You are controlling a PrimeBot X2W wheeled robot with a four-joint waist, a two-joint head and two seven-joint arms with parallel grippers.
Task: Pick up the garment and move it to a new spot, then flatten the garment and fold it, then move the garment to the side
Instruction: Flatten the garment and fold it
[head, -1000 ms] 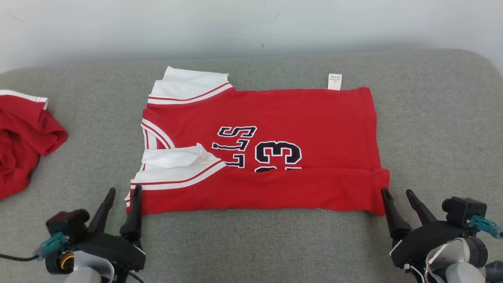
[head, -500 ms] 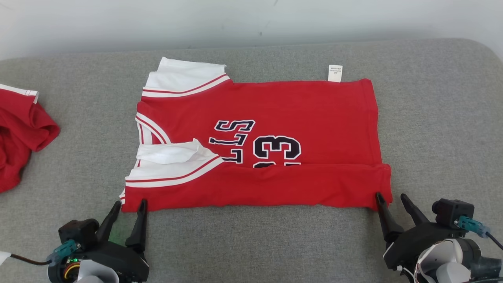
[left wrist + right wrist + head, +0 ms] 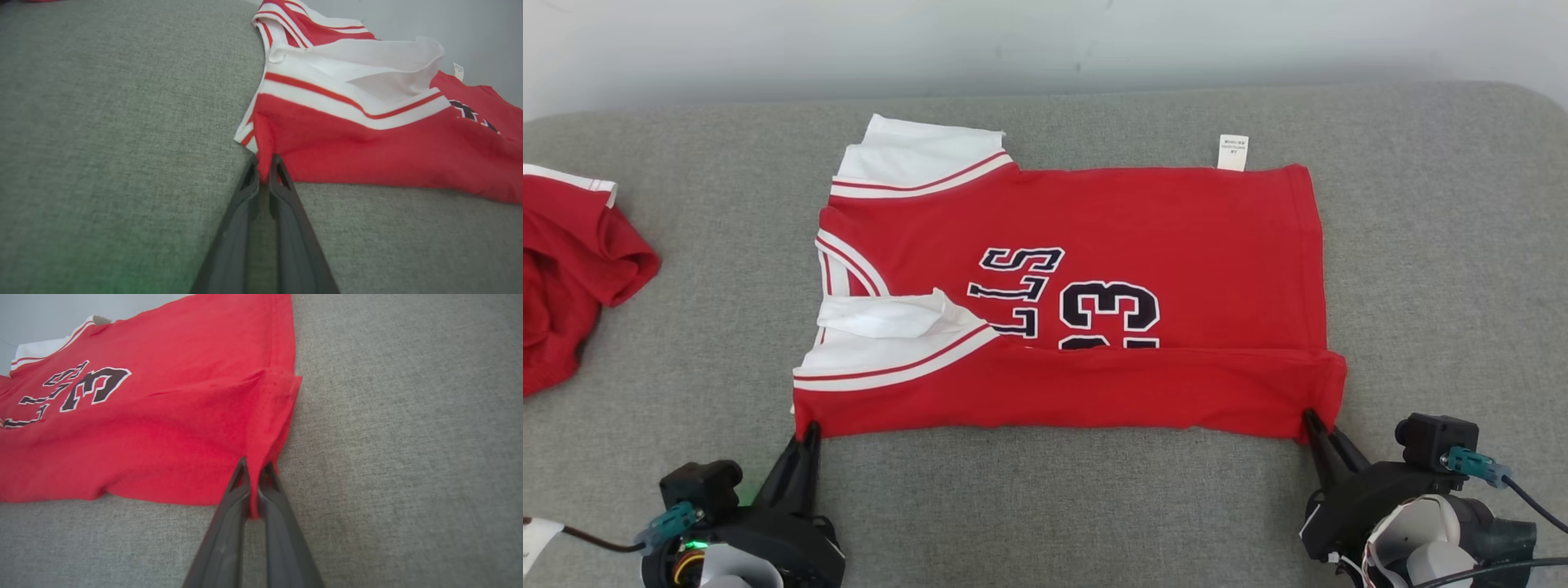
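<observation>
Across the grey cushion lies the jersey, near edge folded over. Left gripper pinches its near-left corner, right gripper its near-right corner, both clamped on cloth, probably so the edge lifts evenly for the next fold.

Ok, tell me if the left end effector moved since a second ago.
Yes. Judged against the jersey, the left end effector has drawn back toward the robot, from overlapping the near left corner to its edge, and shut on it.
</observation>
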